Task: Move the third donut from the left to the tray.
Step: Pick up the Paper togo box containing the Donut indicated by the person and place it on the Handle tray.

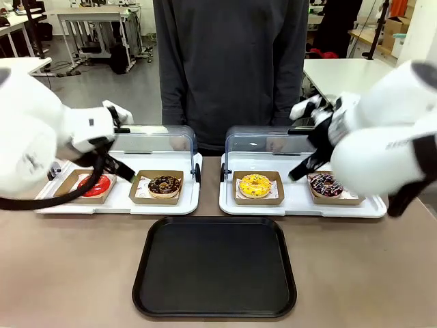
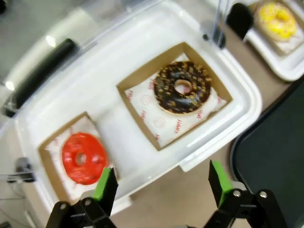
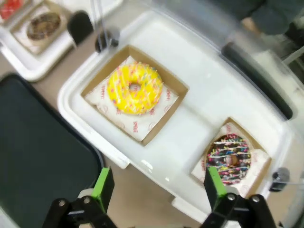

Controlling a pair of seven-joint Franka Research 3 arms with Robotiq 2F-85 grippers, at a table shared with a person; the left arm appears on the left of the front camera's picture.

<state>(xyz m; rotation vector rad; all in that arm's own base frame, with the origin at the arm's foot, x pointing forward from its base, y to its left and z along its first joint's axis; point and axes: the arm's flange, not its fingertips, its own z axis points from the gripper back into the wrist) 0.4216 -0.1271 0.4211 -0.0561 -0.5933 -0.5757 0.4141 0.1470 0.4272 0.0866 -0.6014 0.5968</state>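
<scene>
We note right jaws spread empty; yellow donut (image 3: 135, 89) in its cardboard holder (image 3: 104, 73) sits ahead-left of them, black tray (image 3: 38, 156) farther left; left jaws, also released, hang much farther off.

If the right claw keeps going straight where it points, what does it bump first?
The right gripper would probably meet the white display base, on the bare part between the yellow donut and the sprinkled donut; depth is unclear.

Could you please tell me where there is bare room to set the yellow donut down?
The black tray is wholly bare, bordered behind by the left display base and right display base. Tabletop either side of it is also free. Both bases are crowded with boxed donuts.
</scene>
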